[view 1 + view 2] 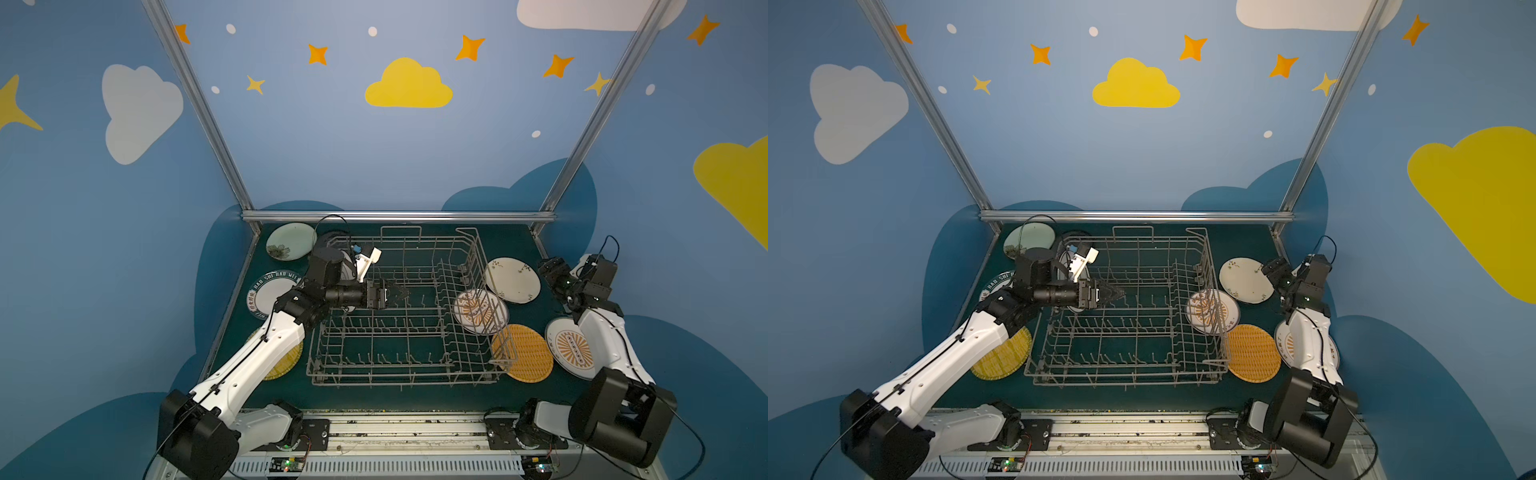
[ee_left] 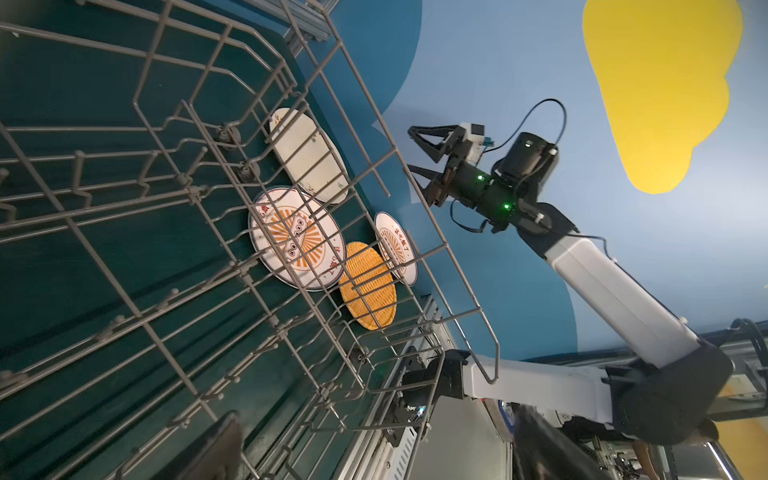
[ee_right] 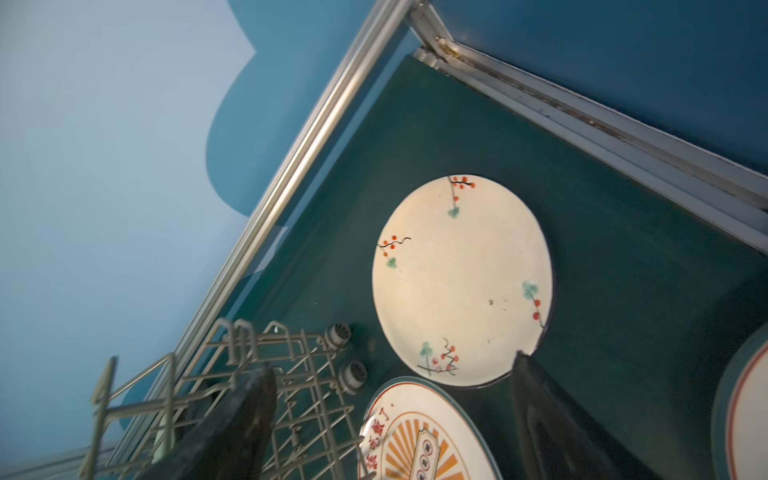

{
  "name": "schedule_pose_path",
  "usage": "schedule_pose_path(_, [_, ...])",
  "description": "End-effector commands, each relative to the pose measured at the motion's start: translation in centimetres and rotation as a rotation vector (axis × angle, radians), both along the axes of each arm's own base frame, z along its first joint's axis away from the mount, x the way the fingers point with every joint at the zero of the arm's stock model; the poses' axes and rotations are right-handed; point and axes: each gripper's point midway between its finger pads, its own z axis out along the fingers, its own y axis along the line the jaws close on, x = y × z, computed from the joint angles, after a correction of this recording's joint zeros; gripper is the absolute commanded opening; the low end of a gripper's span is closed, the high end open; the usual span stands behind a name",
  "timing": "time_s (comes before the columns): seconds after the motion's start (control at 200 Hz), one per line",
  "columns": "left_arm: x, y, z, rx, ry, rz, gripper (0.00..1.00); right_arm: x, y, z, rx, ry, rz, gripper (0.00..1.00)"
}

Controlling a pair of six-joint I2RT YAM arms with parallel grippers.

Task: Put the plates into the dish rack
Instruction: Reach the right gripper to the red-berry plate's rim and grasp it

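Currently the dish rack [image 1: 399,377] stands mid-table, with plates [image 1: 525,353] lying flat on either side of it. Loading appears to be at an early pick stage. The right gripper [image 2: 411,147], jaws spread and empty, hovers near the cream blossom plate [image 3: 461,282]. The left gripper [image 1: 398,294], wide and empty, hangs over the rack. Next move: descend and catch that plate's rim.

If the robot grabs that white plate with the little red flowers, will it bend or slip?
Probably won't bend: the flowered plate looks like stiff glazed ceramic. Its smooth surface may be slippery, and lying flat on the table, its rim is likely hard to get under.
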Motion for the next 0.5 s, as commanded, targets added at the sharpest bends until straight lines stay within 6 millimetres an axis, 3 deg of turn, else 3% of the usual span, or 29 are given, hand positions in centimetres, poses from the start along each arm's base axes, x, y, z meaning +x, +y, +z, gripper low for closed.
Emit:
schedule_pose_path(0.0, [-0.8, -0.2, 2.4, -0.036, -0.085, -0.032, 1.00, 0.2, -0.9, -1.9, 0.078, 0.036, -0.029, 0.86])
schedule_pose_path(0.26, [-1.1, -0.1, 2.7, -0.036, -0.102, -0.031, 1.00, -0.1, -0.1, -8.3, 0.252, 0.191, 0.053, 0.78])
schedule_pose_path(0.496, [-1.1, -0.1, 2.7, -0.032, -0.112, -0.030, 1.00, -0.1, 0.2, -11.8, 0.299, 0.196, 0.059, 0.75])
